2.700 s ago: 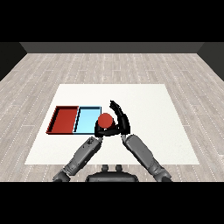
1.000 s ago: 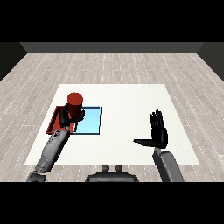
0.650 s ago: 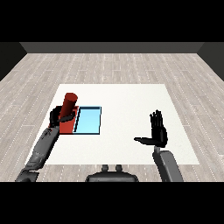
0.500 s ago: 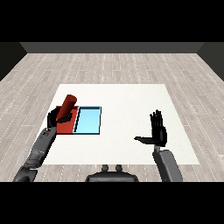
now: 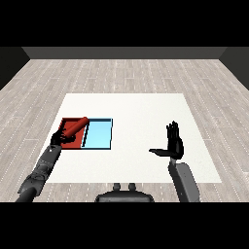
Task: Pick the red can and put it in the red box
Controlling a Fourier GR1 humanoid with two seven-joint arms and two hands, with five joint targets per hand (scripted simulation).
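The red can is tipped over, nearly flat, its top pointing to the upper right over the red tray. My left hand is curled round the can's lower end at the tray's left side. I cannot tell whether the can touches the tray floor. The light blue tray lies just right of the red one and holds nothing. My right hand is raised over the table's right part, fingers straight up and thumb out to the left, holding nothing.
The white table spreads around the trays, on a grey plank floor. My left forearm comes in from the lower left and my right forearm from the lower right.
My left hand has carried the can from just right of the blue tray leftward over the red tray, lowering and tipping it from upright to nearly flat. The right hand has moved away to the right and is now raised and open.
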